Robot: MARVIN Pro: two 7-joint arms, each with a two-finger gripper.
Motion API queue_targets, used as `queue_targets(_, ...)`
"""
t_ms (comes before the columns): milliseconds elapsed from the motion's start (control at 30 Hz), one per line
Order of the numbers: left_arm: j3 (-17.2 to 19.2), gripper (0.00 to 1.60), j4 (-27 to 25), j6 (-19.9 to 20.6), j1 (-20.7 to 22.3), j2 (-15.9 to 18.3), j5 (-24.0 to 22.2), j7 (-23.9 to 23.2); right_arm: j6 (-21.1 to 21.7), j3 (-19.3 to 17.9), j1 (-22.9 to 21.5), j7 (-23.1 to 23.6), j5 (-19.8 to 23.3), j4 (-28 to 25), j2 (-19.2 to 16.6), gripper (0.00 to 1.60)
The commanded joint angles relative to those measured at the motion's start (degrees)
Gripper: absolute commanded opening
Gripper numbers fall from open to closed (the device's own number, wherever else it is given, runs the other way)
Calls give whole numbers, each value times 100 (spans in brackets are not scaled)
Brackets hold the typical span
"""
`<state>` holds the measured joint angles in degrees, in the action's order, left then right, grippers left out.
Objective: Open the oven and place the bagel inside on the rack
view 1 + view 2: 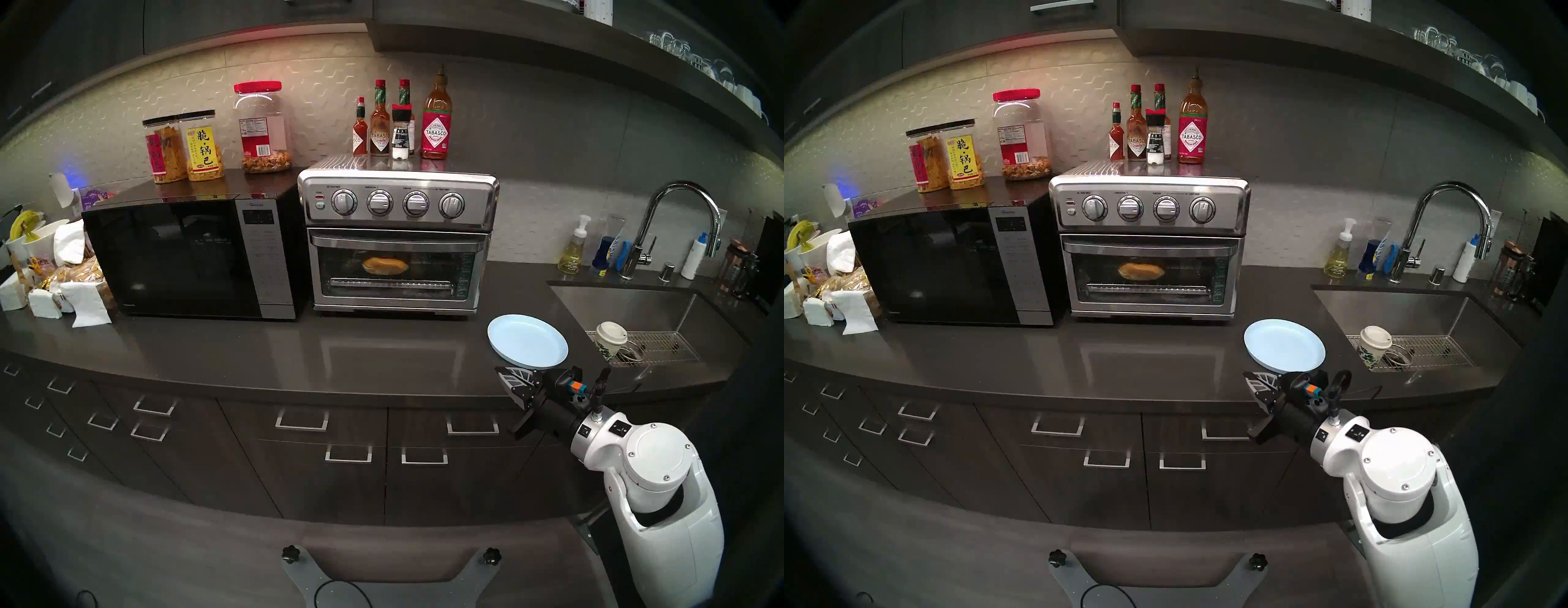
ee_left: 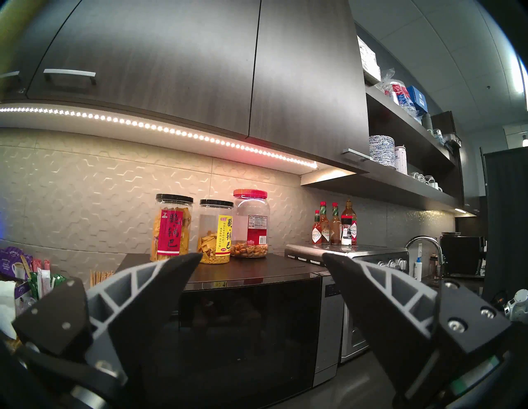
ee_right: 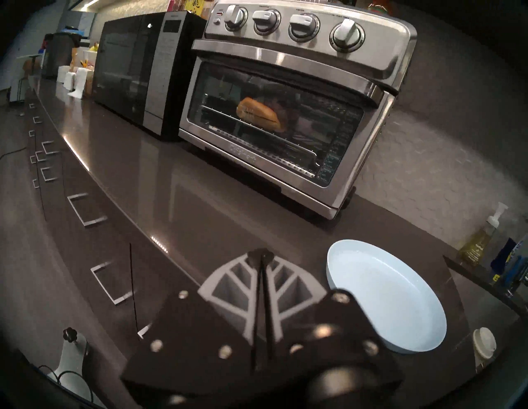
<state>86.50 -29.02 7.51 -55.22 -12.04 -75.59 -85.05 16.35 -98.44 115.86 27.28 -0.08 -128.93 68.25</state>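
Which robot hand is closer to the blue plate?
Right. The right gripper sits shut at the counter's edge, just beside the blue plate. The left gripper is open, facing the microwave.

Oven brushed steel, glass door; countertop glossy dark; plate matt blue; bagel glossy.
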Motion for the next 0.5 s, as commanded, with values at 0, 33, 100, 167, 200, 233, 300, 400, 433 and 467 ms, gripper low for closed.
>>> queue_targets(0,49,160,-15,0,36,69,-39,5,-712,18,286,-259,15,-103,305,43)
queue_targets(33,50,160,-14,0,36,69,-40,5,-768,21,304,-283,11,-96,321,43)
queue_targets(100,50,160,-13,1,36,69,-40,5,-908,23,339,-322,7,-74,347,43)
queue_targets(167,50,160,-12,1,36,69,-41,5,-1147,22,385,-364,4,-32,377,43)
queue_targets(200,51,160,-12,1,36,69,-41,5,-1198,24,396,-381,2,-22,387,43)
queue_targets(233,51,160,-11,1,36,69,-42,5,-1374,25,425,-412,0,14,406,43)
queue_targets(300,51,160,-10,1,36,69,-42,5,-1503,25,444,-429,-1,42,417,43)
queue_targets(400,52,160,-9,1,36,70,-43,5,-1802,26,481,-468,-2,113,441,43)
queue_targets(433,52,160,-8,1,37,70,-43,5,-1810,29,480,-477,-5,118,444,43)
queue_targets(467,52,160,-7,1,37,70,-43,5,-1979,27,498,-489,-3,159,454,43)
